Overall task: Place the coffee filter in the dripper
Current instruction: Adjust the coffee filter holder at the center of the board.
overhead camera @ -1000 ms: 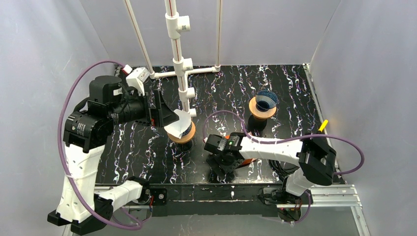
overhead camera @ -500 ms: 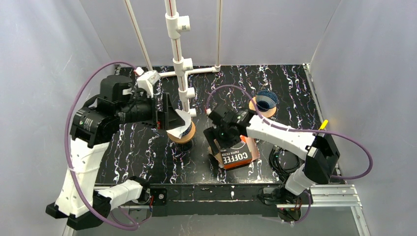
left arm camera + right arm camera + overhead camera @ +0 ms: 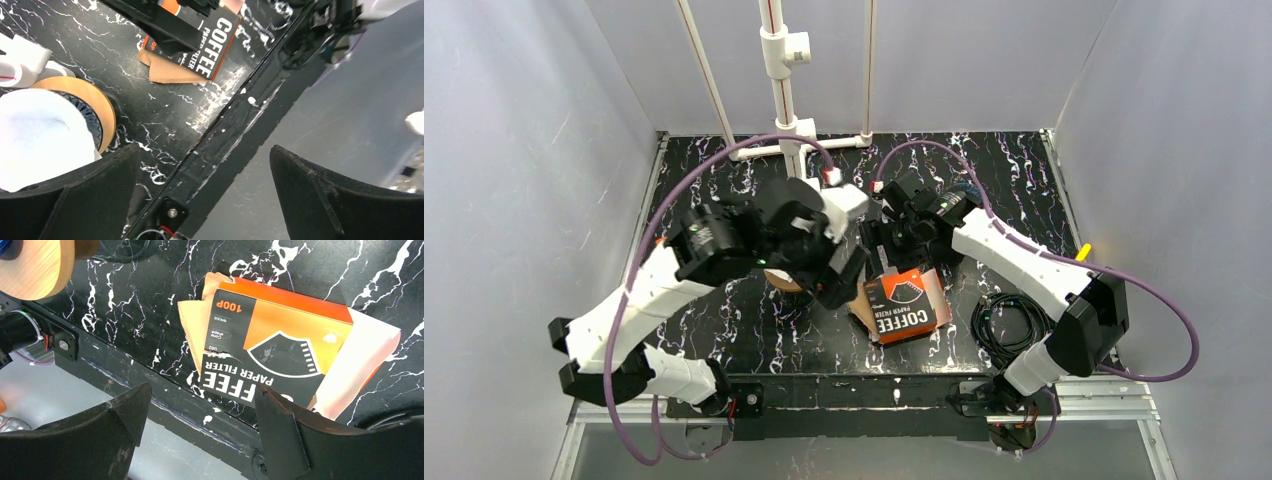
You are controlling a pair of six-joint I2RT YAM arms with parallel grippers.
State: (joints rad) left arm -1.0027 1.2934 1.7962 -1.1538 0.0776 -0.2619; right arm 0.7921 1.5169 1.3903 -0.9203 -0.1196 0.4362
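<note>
Paper, white and thin: one white filter [image 3: 40,135] sits bunched in the mouth of the dripper [image 3: 102,112], which stands left of the filter box [image 3: 907,305] in the overhead view. The filter puffs up above the wood collar. How far down the ribbed cone it reaches I cannot tell.

Left gripper [image 3: 202,160]: jaws wide apart, nothing between them, hanging between the dripper and the box. Right gripper [image 3: 202,400]: jaws also apart and empty, above the box and not touching it.

Brown filters [image 3: 195,325] fan out from under the box on its dripper side, flat on the table [image 3: 150,305].

Handling, my reading:
- The filter is next to weightless, limp, and likely to crease at a touch. It would probably tear if dragged against the ribs.
- The only stiffness is likely along the seam and the top rim.
- Best hold is a light pinch on one wall at the rim, near the seam. Squeezing across the whole cone would flatten it.
- To settle it deeper, a gentle press from inside seems safer than a pull on the edge.
- The dripper looks light enough to skid toward the box if nudged.
- The brown spares lie in a flat stack and the sheets may cling, so a pinch at the exposed corner could lift several at once.
</note>
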